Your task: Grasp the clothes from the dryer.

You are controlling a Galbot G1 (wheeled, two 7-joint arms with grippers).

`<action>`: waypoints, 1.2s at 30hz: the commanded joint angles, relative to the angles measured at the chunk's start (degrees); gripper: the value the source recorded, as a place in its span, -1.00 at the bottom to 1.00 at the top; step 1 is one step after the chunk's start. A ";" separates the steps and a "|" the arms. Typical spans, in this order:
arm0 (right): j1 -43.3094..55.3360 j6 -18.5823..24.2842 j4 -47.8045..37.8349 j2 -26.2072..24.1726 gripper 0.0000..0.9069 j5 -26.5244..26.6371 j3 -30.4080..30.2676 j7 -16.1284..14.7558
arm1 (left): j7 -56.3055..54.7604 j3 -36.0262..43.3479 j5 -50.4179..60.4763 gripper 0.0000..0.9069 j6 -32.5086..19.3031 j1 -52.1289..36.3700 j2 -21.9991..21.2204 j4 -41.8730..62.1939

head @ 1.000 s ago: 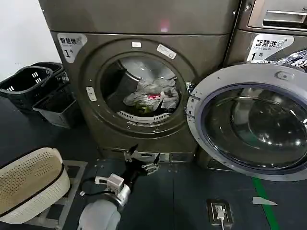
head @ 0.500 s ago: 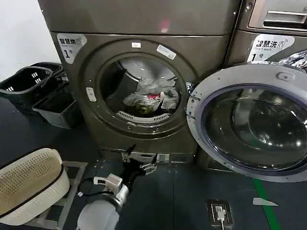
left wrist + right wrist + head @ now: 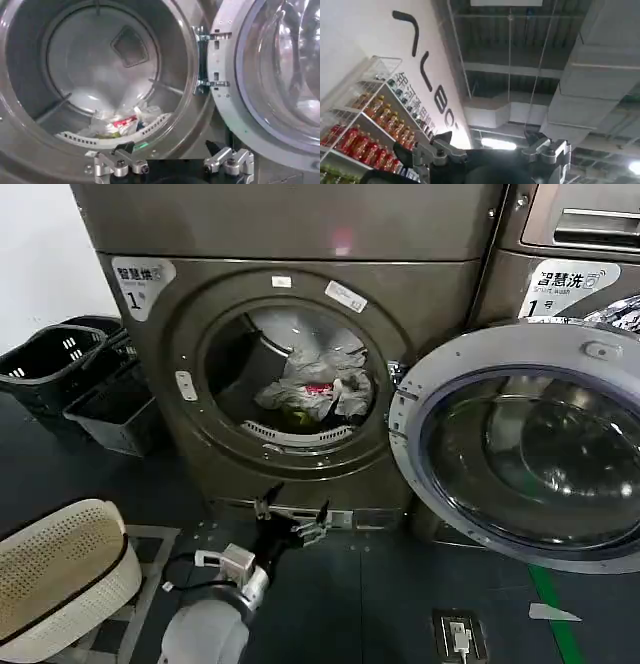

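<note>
The dryer stands in front of me, bronze-grey, with a white "1" label at its top left corner. Its round door is swung open to the right. The clothes lie in a heap at the bottom of the steel drum, light grey-white with a small red-pink piece and some yellow-green. My left gripper hangs low in front of the machine, below the porthole, open and empty. In the left wrist view the left gripper faces the clothes from outside the drum. My right gripper is open and points up at a ceiling.
A white perforated laundry basket sits at my lower left on a metal frame. Dark plastic baskets are stacked left of the dryer. The open door juts out before the neighbouring machine. A small device lies on the dark floor.
The head view has shifted slightly, so the dryer and basket sit a little lower and to the left. My left gripper stays open below the porthole. The clothes have not moved.
</note>
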 commanded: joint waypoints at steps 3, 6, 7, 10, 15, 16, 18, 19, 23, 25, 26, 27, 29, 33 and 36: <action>-0.25 -0.04 0.08 0.08 1.00 0.20 0.22 -0.12 | -1.19 -0.08 -2.41 1.00 0.95 -0.25 0.10 0.23; -0.53 -0.02 0.00 0.09 1.00 0.56 0.63 -0.11 | -1.87 -0.40 -4.36 1.00 1.88 -0.30 0.07 0.03; -0.55 -0.01 -0.01 0.12 1.00 0.65 0.68 -0.12 | -2.13 -0.61 -4.93 1.00 2.06 -0.32 0.05 -0.07; -0.48 -0.03 0.07 0.19 1.00 0.68 0.61 -0.14 | -2.14 -1.01 -5.31 1.00 2.09 -0.58 0.10 -0.10; -0.49 0.01 0.13 0.21 1.00 0.80 0.56 -0.19 | -2.12 -1.82 -7.11 1.00 2.15 -1.20 0.10 -0.02; -0.49 0.09 0.02 0.17 1.00 0.85 0.58 -0.17 | -2.15 -1.97 -7.61 1.00 2.21 -1.34 0.04 -0.04; -0.47 0.07 0.07 0.16 1.00 0.85 0.56 -0.19 | -1.82 -2.23 -7.96 1.00 2.68 -1.45 0.05 -0.17; -0.38 0.06 0.04 0.16 1.00 0.84 0.52 -0.19 | -1.76 -2.26 -8.02 1.00 2.87 -1.50 0.06 -0.22; -0.30 0.10 0.04 0.27 1.00 0.77 0.37 -0.30 | -1.83 -2.39 -8.67 1.00 3.74 -1.74 -0.03 -0.08; -0.31 0.15 0.02 0.26 1.00 0.76 0.38 -0.33 | -1.76 -2.48 -9.33 1.00 4.27 -1.93 -0.01 -0.05; -0.28 0.19 0.02 0.27 1.00 0.74 0.34 -0.34 | -1.69 -2.59 -9.43 1.00 4.62 -2.03 -0.03 -0.05; -0.22 0.24 0.05 0.31 1.00 0.71 0.26 -0.36 | -1.69 -2.68 -9.28 1.00 4.96 -2.08 -0.06 -0.06; -0.12 0.27 0.07 0.33 1.00 0.67 0.19 -0.35 | -1.43 -2.85 -9.38 1.00 5.15 -2.21 -0.03 -0.10; -0.04 0.27 0.07 0.31 1.00 0.64 0.19 -0.34 | -1.17 -2.90 -9.34 1.00 5.27 -2.22 -0.02 -0.13; 0.02 0.26 0.14 0.31 1.00 0.62 0.14 -0.35 | -1.14 -2.83 -9.15 1.00 5.17 -2.30 -0.07 0.04</action>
